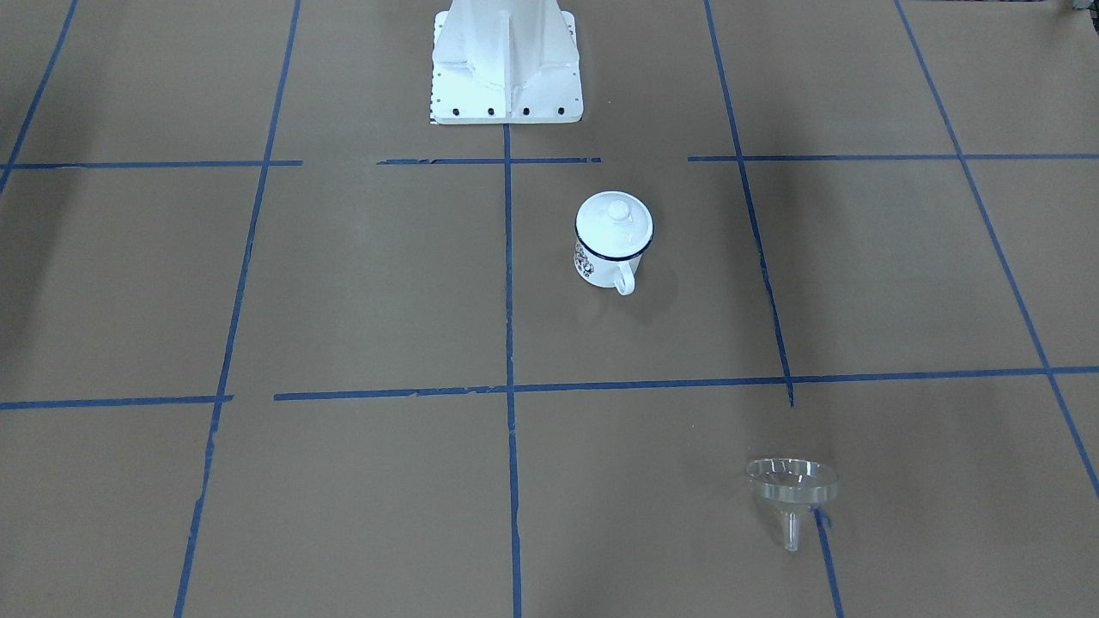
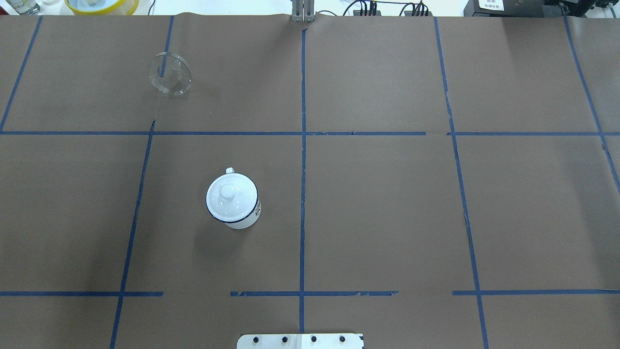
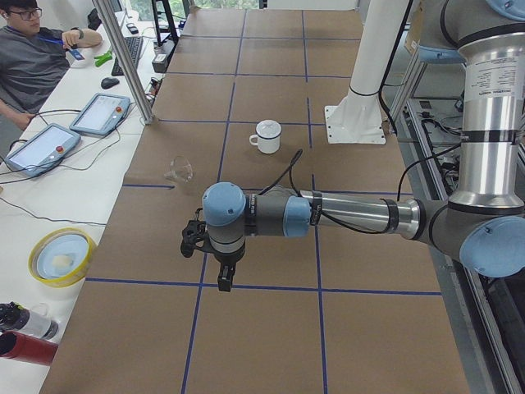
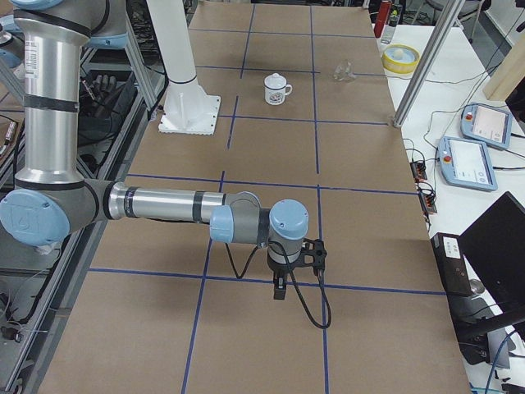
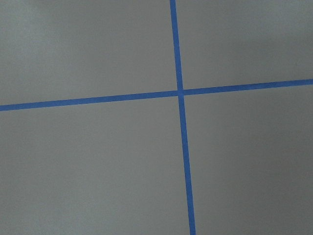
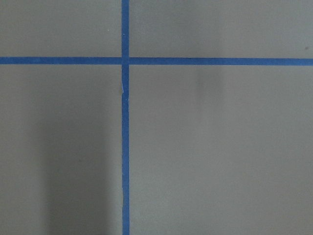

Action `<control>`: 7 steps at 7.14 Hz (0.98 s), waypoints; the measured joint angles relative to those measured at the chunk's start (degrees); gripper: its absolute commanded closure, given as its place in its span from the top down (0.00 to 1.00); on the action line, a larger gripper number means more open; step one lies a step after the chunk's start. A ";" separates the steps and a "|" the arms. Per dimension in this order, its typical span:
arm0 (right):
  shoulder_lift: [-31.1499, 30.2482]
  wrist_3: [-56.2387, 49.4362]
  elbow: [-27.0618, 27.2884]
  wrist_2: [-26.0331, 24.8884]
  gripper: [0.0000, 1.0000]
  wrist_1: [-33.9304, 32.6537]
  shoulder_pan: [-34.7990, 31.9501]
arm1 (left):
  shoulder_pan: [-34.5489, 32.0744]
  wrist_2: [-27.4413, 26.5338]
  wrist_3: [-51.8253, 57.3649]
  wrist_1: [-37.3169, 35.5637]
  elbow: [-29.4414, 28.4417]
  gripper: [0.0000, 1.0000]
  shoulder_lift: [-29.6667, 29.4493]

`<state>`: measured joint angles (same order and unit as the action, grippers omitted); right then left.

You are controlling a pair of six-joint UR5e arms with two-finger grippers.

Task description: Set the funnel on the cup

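The cup (image 1: pixel 601 262) is a white mug with a dark blue rim, standing upright near the table's middle with a round white knobbed lid (image 1: pixel 614 219) on top. It also shows in the overhead view (image 2: pixel 247 220). The clear funnel (image 1: pixel 792 485) lies tilted on the table, far from the robot on its left side, and also shows in the overhead view (image 2: pixel 169 73). My left gripper (image 3: pixel 222 283) hangs above the table's left end, far from both. My right gripper (image 4: pixel 280 291) hangs above the right end. I cannot tell whether either is open or shut.
The white robot pedestal (image 1: pixel 506 69) stands at the robot's edge of the table. A yellow bowl (image 3: pixel 59 256), bottles (image 3: pixel 25 345), control tablets (image 3: pixel 100 113) and a seated operator (image 3: pixel 33 57) are on the side bench. Blue tape lines grid the brown table.
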<state>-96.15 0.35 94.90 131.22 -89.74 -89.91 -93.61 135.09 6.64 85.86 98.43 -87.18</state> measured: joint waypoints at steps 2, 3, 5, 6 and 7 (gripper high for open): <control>0.00 0.00 0.01 0.00 1.00 0.00 0.00 | 0.00 0.00 0.08 0.01 0.15 1.00 -0.06; 0.00 0.00 0.01 0.00 1.00 0.00 0.00 | 0.23 -0.18 0.15 0.01 0.51 1.00 -0.18; 0.00 0.00 -0.01 0.00 1.00 0.00 0.00 | 2.37 -0.62 -0.16 -0.07 2.94 1.00 -1.69; 0.00 0.00 0.00 0.00 1.00 0.00 0.00 | 3.84 -1.42 -0.84 -0.15 4.61 1.00 -4.20; 0.00 0.00 0.01 0.00 1.00 0.00 0.00 | 5.14 -3.43 -3.43 -0.09 5.82 1.00 -8.52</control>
<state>-96.15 0.35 94.92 131.22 -89.74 -89.91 -88.46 131.65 3.21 85.78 104.25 -95.70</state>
